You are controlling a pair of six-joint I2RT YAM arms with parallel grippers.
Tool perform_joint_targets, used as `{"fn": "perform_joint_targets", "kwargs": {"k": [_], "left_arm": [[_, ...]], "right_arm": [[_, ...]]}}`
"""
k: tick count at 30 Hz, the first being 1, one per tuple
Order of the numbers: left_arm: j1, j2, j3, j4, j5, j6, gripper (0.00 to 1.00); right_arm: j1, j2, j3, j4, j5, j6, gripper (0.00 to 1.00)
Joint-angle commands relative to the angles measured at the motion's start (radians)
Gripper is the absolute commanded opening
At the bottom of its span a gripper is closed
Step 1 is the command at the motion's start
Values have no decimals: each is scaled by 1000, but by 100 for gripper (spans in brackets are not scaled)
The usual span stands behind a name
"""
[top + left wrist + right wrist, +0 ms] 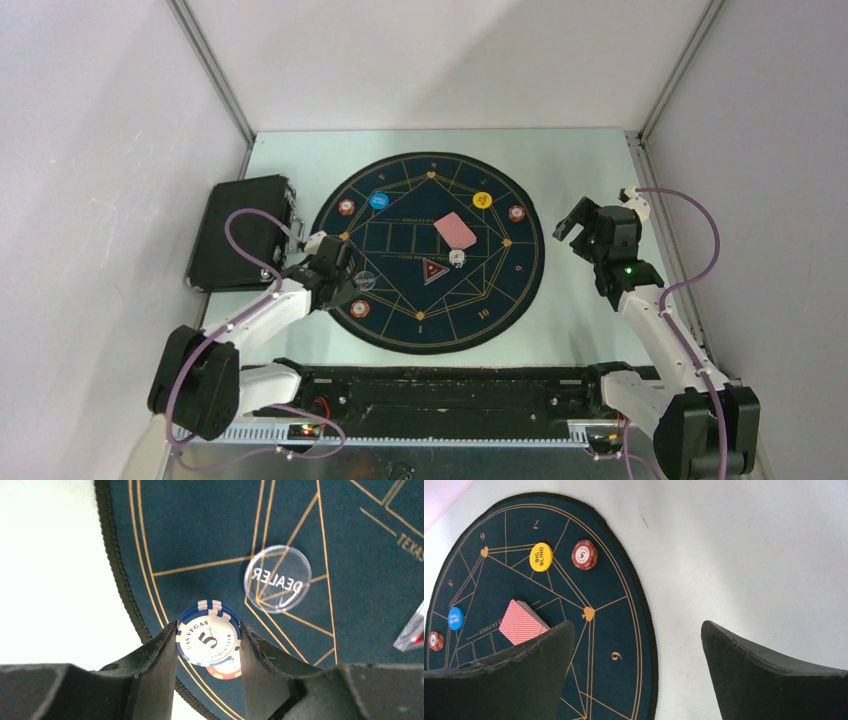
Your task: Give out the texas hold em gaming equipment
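Observation:
My left gripper is shut on a blue-and-white poker chip marked 5, held flat by its rim just above the mat's near-left rim. Under it lies a red-white chip. A clear dealer button rests just beyond. In the top view the left gripper hangs beside that red-white chip. A pink-backed card deck and a red triangular token sit mid-mat. My right gripper stands open and empty over the table, right of the mat.
The dark round mat also carries a blue small-blind chip, a yellow big-blind chip and red-white chips. A black case lies left of the mat. Walls close in on three sides.

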Motion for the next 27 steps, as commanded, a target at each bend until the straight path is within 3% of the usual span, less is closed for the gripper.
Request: {"fn": "perform_joint_targets", "kwargs": {"k": [1, 9, 15, 17, 20, 22, 27], "left_arm": [[40, 40, 38, 58, 10, 21, 14], [47, 98, 33, 56, -35, 9, 25], [57, 119, 41, 62, -35, 24, 39], [58, 131, 44, 62, -33, 30, 47], [59, 144, 44, 71, -16, 35, 68], [58, 149, 45, 70, -4, 36, 75], [59, 121, 53, 40, -10, 27, 81]], "right_arm": [[-8, -4, 3, 43, 9, -7, 100], [-14, 2, 3, 43, 15, -8, 100], [-18, 5, 3, 41, 15, -11, 100], [-18, 0, 4, 37, 17, -11, 100], [-19, -7, 2, 30, 21, -12, 100], [-19, -11, 2, 27, 25, -13, 100], [-19, -16, 2, 22, 21, -13, 99]]}}
